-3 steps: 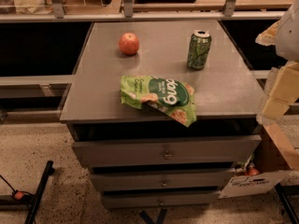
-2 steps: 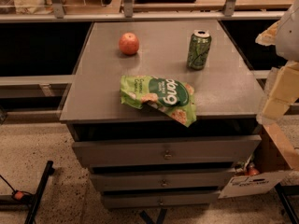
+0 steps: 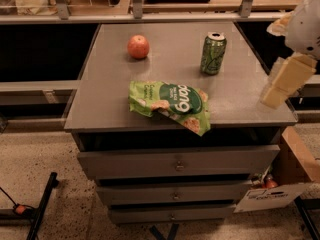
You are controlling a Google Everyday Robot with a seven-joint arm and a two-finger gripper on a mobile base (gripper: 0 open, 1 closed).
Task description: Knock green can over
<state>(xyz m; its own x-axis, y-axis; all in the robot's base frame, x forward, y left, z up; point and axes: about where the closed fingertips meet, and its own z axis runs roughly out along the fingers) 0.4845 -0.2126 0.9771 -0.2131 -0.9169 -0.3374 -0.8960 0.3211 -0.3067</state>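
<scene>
Since the prior frame, gripper (image 3: 286,81) shifted toward the table (image 3: 240,104); I cannot tell its state. Green can (image 3: 213,53) stands upright.

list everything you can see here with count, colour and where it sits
green can: one, green with a silver top, upright at the back right of the cabinet top
apple: one, red, back left of the top, apart from the can
snack bag: one, green with white lettering, lying flat near the front edge
cabinet: one, grey, centre of view
drawers: three, grey, stacked in the cabinet front
cardboard box: one, brown, on the floor at the right
tool: one, pale yellowish, at the right edge of view over the cabinet's right side, apart from the can
</scene>
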